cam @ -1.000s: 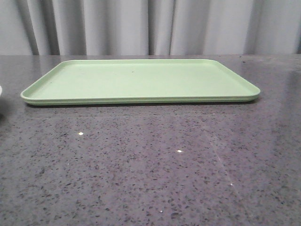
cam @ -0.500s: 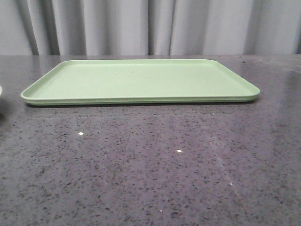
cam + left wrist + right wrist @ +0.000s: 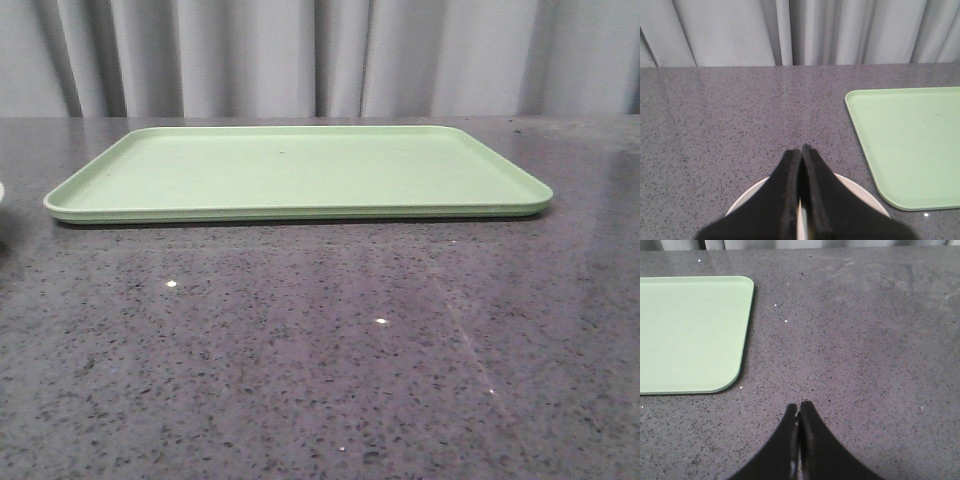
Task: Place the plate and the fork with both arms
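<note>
The pale plate lies on the dark speckled table below my left gripper, which hides most of it. Only a sliver of its rim shows at the left edge of the front view. My left gripper is shut and empty, its black fingers pressed together over the plate. My right gripper is shut and empty above bare table, right of the tray's corner. The yellow fork is out of view. Neither gripper shows in the front view.
A flat rectangular light-green tray lies at the back middle of the table, with nothing on it. It also shows in the left wrist view and the right wrist view. Grey curtains hang behind the table.
</note>
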Robot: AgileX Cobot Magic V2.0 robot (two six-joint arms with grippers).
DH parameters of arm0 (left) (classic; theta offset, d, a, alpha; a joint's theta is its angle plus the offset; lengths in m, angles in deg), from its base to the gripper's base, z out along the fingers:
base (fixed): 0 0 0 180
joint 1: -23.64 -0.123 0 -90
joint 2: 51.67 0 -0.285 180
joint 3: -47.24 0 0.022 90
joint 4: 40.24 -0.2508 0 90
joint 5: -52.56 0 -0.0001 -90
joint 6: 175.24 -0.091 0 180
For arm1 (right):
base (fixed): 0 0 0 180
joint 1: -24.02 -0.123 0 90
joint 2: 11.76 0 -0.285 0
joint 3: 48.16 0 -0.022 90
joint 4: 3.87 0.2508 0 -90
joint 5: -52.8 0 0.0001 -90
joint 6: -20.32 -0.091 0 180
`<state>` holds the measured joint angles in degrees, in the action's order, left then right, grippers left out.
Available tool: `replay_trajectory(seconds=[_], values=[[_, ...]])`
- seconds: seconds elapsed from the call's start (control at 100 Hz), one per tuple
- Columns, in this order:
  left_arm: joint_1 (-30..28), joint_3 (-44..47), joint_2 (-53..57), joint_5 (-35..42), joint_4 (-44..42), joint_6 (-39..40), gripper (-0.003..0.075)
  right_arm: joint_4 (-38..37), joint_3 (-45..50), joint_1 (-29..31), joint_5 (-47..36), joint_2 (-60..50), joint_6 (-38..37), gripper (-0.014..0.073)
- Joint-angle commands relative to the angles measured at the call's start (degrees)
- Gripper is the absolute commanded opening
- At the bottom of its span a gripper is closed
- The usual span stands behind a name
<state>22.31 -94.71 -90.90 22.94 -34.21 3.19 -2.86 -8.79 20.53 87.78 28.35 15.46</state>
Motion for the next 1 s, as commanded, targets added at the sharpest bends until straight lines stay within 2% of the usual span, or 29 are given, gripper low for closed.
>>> replay_trajectory(seconds=[0.0,0.09,0.2,0.28,0.33,0.71,0.99], values=[[-0.1,-2.4,-1.2,3.4,0.5,0.4,0.0019,-0.3,-2.1,0.4,-3.7,0.9,0.5,0.0048],[-0.1,-2.4,-1.2,3.4,0.8,0.4,0.0127,-0.4,-2.1,0.4,-3.7,0.9,0.5,0.0211],[-0.1,-2.4,-1.2,3.4,0.8,0.4,0.0316,-0.4,-2.1,0.4,-3.7,0.9,0.5,0.0426],[-0.1,-2.4,-1.2,3.4,0.8,0.4,0.0423,-0.4,-2.1,0.4,-3.7,0.9,0.5,0.0511],[-0.1,-2.4,-1.2,4.0,0.8,0.4,0.0451,-0.4,-2.1,0.4,-3.7,0.9,0.5,0.0526],[-0.2,-2.6,-1.2,3.5,0.0,0.4,0.0445,-0.1,-2.0,0.4,-3.8,0.9,0.4,0.0526],[-3.7,-8.2,-5.8,-8.3,-3.1,0.4,0.0423,0.8,-2.0,0.4,-3.4,0.9,0.4,0.0526]])
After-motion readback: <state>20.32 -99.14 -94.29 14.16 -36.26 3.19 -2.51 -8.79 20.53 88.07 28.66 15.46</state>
